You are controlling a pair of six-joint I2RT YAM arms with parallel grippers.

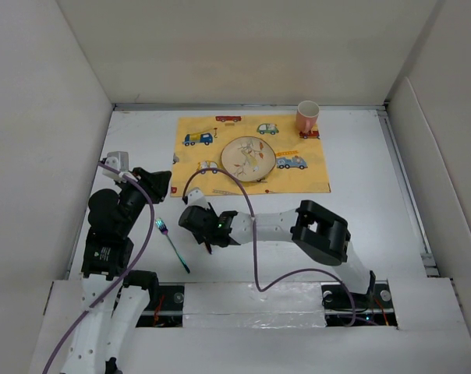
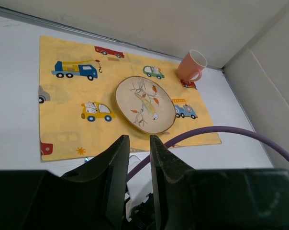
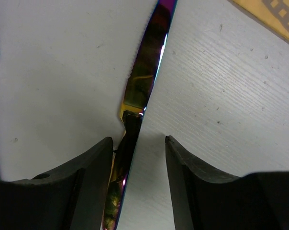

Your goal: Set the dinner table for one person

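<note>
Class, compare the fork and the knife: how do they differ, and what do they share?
The fork lies free, left of the right gripper; the knife lies between that gripper's open jaws. The fork ends in tines; the knife has a serrated blade. Both are iridescent and lie on the table.

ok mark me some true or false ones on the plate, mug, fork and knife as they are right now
1. The plate sits on the yellow placemat. True.
2. The mug lies on its side. False: it stands upright at the placemat's far right corner.
3. The fork rests on the plate. False: it lies on the bare table, nearer the arms than the placemat.
4. The right gripper has its jaws open either side of the knife. True.
</note>
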